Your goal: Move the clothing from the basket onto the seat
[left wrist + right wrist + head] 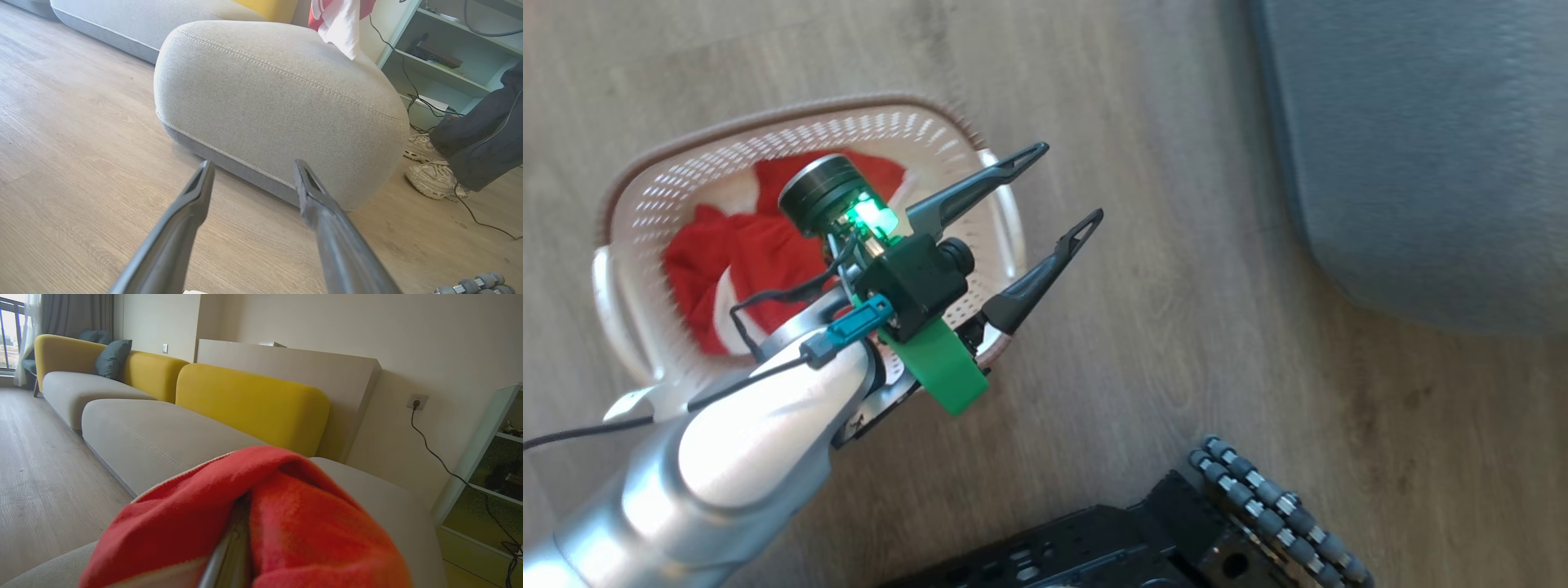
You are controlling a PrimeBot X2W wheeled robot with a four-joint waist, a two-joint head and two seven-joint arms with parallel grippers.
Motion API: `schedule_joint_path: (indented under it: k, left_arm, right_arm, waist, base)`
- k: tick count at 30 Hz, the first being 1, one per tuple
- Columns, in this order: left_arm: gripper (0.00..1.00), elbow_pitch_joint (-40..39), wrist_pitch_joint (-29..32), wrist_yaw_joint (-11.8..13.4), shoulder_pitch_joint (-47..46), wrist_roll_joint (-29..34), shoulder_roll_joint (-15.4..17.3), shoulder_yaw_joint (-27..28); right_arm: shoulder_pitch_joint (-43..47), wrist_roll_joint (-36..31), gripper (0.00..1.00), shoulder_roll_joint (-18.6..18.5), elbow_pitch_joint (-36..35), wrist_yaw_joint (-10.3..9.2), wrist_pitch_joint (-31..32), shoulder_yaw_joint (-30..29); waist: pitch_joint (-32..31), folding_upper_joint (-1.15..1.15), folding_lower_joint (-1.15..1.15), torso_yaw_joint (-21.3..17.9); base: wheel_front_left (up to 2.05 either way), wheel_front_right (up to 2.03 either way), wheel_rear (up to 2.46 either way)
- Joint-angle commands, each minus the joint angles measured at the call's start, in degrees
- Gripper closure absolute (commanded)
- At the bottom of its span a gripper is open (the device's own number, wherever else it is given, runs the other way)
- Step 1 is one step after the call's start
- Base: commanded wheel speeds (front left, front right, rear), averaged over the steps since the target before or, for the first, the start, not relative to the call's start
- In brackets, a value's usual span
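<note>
The cream basket (792,114) stands on the wood floor at the left of the head view, with red and white clothing (743,245) bunched inside. My left gripper (1070,180) hangs above the basket's right rim, open and empty, fingers aimed toward the grey seat (1421,163). In the left wrist view the same open gripper (253,163) faces the seat's rounded corner (278,102), and a red and white garment (339,20) dangles above the cushion. In the right wrist view my right gripper (235,539) is shut on a red garment (294,522) that covers its fingers, above the seat (163,437).
A person's dark trouser leg and pale shoes (433,179) stand right of the seat, beside a shelf unit (449,49) and a trailing cable (482,224). Yellow backrests (253,404) line the sofa. My dark wheeled base (1135,539) sits at the bottom.
</note>
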Motion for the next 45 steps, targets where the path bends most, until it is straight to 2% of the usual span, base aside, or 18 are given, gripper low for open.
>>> schedule_joint_path:
  k: [1, 5, 10, 13, 18, 19, 20, 21, 25, 32, 34, 36, 45]
  left_arm:
    - [0.0, -2.3, -0.2, 0.0, -0.4, 0.5, 0.5, 1.5]
    - [0.0, -2.6, -0.2, 0.0, 1.2, 0.6, 0.6, 2.8]
    - [0.0, -2.5, -0.2, 0.0, 4.0, 0.9, 1.2, 3.4]
    - [0.0, -2.7, -0.2, 0.0, 4.6, 1.1, 1.3, 3.3]
    - [0.0, -2.6, -0.2, 0.0, 4.5, 1.1, 0.9, 3.4]
    - [0.0, -2.6, -0.2, 0.0, 4.5, 1.1, 0.7, 3.3]
    - [0.0, -2.5, -0.2, 0.0, 4.4, 1.1, 0.5, 3.3]
    - [0.0, -2.5, -0.2, 0.0, 4.3, 1.0, 0.4, 3.2]
    - [0.0, -2.1, -0.2, 0.0, 4.1, 0.8, -0.5, 3.0]
    - [0.0, -1.4, -0.2, 0.0, 4.3, 0.3, -2.0, 3.0]
    - [0.0, -1.0, -0.2, 0.0, 4.9, 0.1, -2.4, 3.3]
    - [0.0, -0.7, -0.2, 0.0, 5.6, 0.0, -3.1, 3.6]
    - [0.0, 0.6, -0.2, 0.0, 8.0, -0.5, -5.8, 5.8]
  right_arm:
    - [-1.8, -0.9, 1.0, -3.1, -1.6, 0.4, -0.2, -1.8]
    - [-4.1, -4.2, 1.0, -4.7, -1.4, 0.4, -0.2, -6.3]
    - [-3.9, -8.3, 1.0, -3.9, 0.1, 0.4, 1.0, -11.3]
    - [-2.0, -9.9, 1.0, -3.1, 2.6, 0.4, 1.0, -14.2]
    - [0.9, -10.3, 1.0, -2.7, 8.9, 0.4, 0.5, -15.2]
    - [1.4, -10.1, 0.85, -2.6, 10.7, 0.4, 0.4, -14.9]
    - [2.0, -9.8, 0.54, -2.8, 12.2, 0.4, 0.2, -14.6]
    - [2.5, -9.7, 0.01, -3.0, 13.5, 0.4, 0.1, -13.9]
    - [4.6, -8.0, 0.0, -4.0, 18.1, 0.4, -0.2, -10.6]
    - [10.0, -2.5, 0.0, -4.2, 18.4, 0.4, -0.2, -4.4]
    - [13.7, -1.9, 0.0, -1.0, 15.5, 0.4, -0.2, -2.2]
    - [16.7, -1.4, 0.0, 0.5, 13.2, 0.4, -0.2, -0.6]
    - [27.7, 3.9, 0.0, 2.2, 8.0, 0.4, -0.3, 6.5]
  waist:
    - [1.2, 0.0, -0.01, 1.9]
    - [2.2, 0.0, -0.01, 3.9]
    - [3.0, 0.0, -0.01, 5.3]
    - [3.3, 0.0, -0.01, 5.7]
    - [3.1, 0.0, -0.01, 6.1]
    - [2.8, 0.0, -0.01, 6.0]
    - [2.6, 0.0, -0.01, 6.0]
    - [2.4, 0.0, -0.01, 6.0]
    - [1.0, 0.0, -0.01, 6.1]
    - [-1.7, 0.0, -0.01, 6.4]
    - [-3.3, 0.0, -0.01, 6.1]
    - [-4.7, 0.0, -0.01, 6.2]
    - [-10.8, 0.0, -0.01, 7.5]
  base:
    - [0.0, 0.0, 0.0]
    - [0.0, 0.0, 0.0]
    - [0.0, 0.0, 0.0]
    - [0.0, 0.0, 0.0]
    - [0.0, 0.0, 0.0]
    - [0.0, 0.0, 0.0]
    - [0.0, 0.0, 0.0]
    - [0.0, 0.0, 0.0]
    - [0.0, 0.0, 0.0]
    - [0.0, 0.0, 0.0]
    - [0.0, 0.0, 0.0]
    - [0.0, 0.0, 0.0]
    - [0.0, 0.0, 0.0]
